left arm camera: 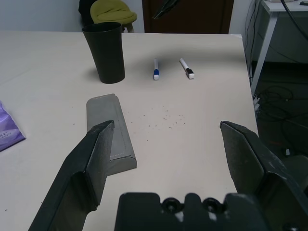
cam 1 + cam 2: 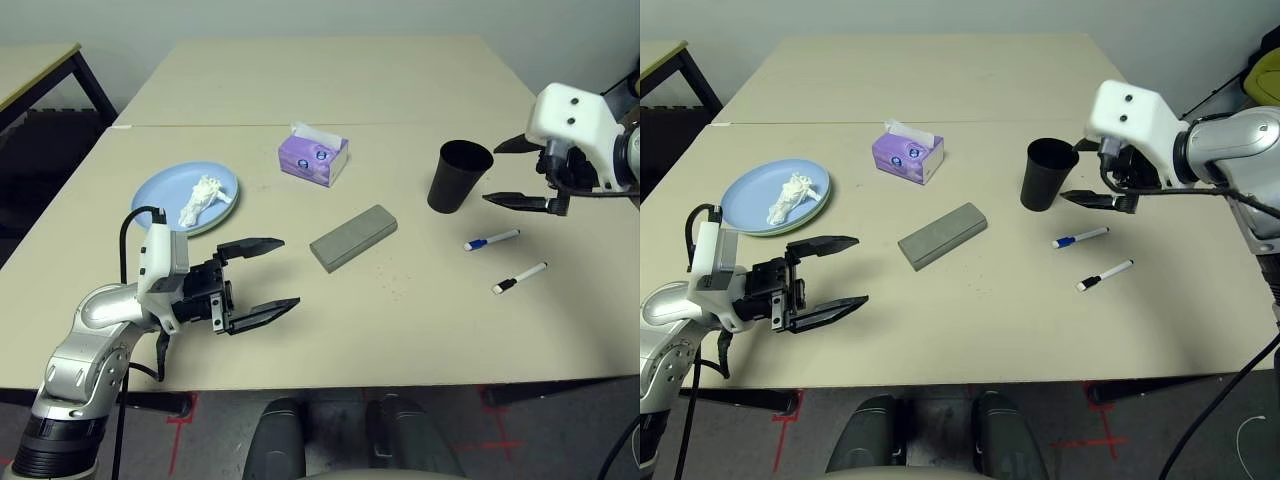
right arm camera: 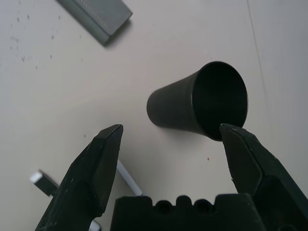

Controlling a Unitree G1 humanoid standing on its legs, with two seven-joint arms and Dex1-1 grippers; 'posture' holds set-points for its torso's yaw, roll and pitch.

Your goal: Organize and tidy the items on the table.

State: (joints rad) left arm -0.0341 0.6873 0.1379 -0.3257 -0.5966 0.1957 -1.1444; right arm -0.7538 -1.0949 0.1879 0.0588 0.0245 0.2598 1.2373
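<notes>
A second table (image 2: 35,62) with black legs and a pale top stood off the far left corner of the table. Red tape marks (image 2: 1092,425) were stuck on the grey floor below the near edge. Past the right edge stood a white desk (image 1: 284,14) with cables (image 1: 276,113) trailing beneath it, and a yellow-green cushioned seat (image 1: 113,10) sat before a dark door (image 1: 192,15).

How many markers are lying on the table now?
2. The blue-capped marker lies right of the black cup; the black-capped marker lies beside it, nearer the table's front edge. None seems hidden.
</notes>
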